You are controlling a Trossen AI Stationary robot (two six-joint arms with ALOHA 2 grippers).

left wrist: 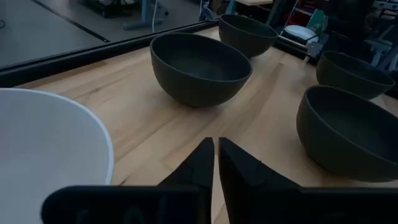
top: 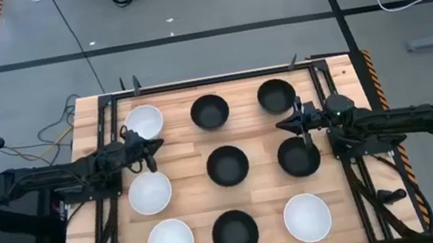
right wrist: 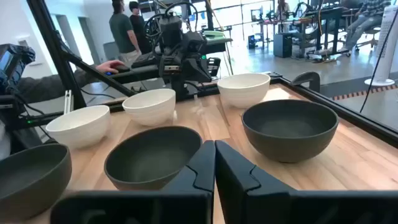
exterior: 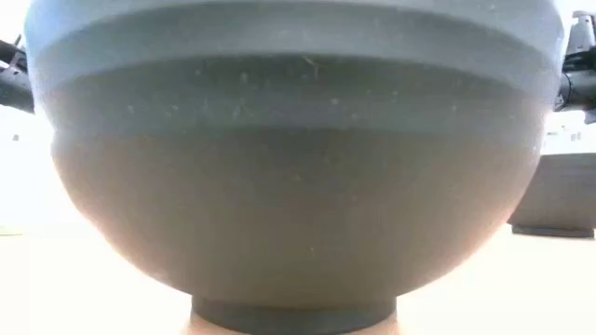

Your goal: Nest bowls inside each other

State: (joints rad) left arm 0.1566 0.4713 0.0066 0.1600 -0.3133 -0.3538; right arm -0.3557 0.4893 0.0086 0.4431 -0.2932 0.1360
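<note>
Closed and empty, the left gripper [top: 151, 143] hovers at five o'clock of a smooth round white bowl [top: 144, 121]. Right gripper [top: 294, 123], also closed and empty, hangs between two matte round black bowls, one at twelve o'clock [top: 276, 95], one at six [top: 299, 157].

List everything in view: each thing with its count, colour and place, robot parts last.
black bowls: five, matte black; two in the far row at middle and right, two in the middle row at centre and right, one in the near row at centre.
white bowls: four, white; three down the left column, one at the near right corner.
table: one, light wood, dark frame.
people: several, in the room beyond the table, seen from the right wrist.
left gripper: shut, empty, between the two far white bowls.
right gripper: shut, empty, between the two right-hand black bowls.
</note>
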